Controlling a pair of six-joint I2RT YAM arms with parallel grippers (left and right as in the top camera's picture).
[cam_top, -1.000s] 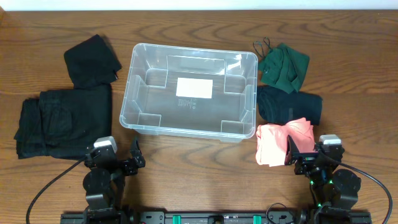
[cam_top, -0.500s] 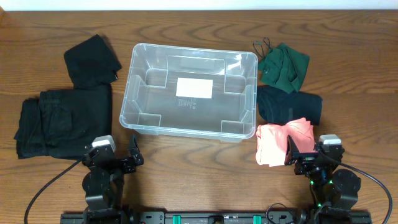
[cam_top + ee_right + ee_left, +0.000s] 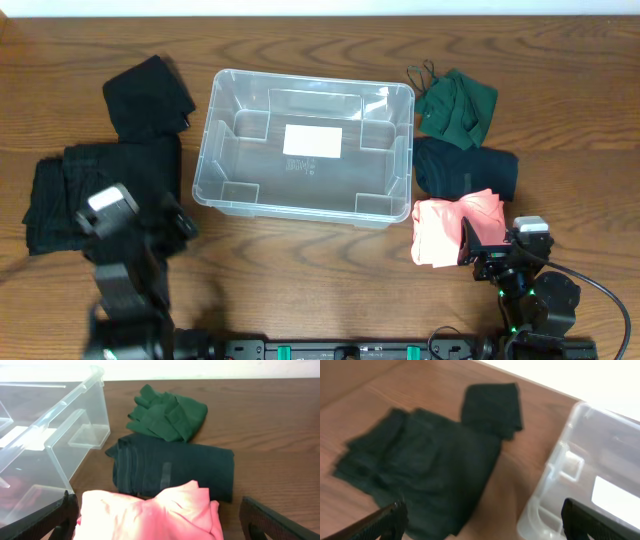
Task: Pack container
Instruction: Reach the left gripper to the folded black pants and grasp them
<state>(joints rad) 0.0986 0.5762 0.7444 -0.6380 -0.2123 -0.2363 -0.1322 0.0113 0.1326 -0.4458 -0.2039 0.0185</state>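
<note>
The clear plastic container (image 3: 305,150) stands empty at the table's middle, a white label on its base; it also shows in the left wrist view (image 3: 590,475) and the right wrist view (image 3: 45,435). My left gripper (image 3: 175,222) is open and empty, raised beside the large folded black garment (image 3: 100,195), which the left wrist view (image 3: 420,467) shows ahead. My right gripper (image 3: 487,245) is open and empty, its fingers either side of the pink folded cloth (image 3: 455,228), seen close in the right wrist view (image 3: 150,512).
A small black cloth (image 3: 148,98) lies at the far left. A green cloth (image 3: 458,105) and a dark teal folded cloth (image 3: 465,168) lie right of the container, also in the right wrist view (image 3: 167,412) (image 3: 175,470).
My left arm has lifted and swung left and away from the front edge, towards the black garment. The right arm has not moved.
</note>
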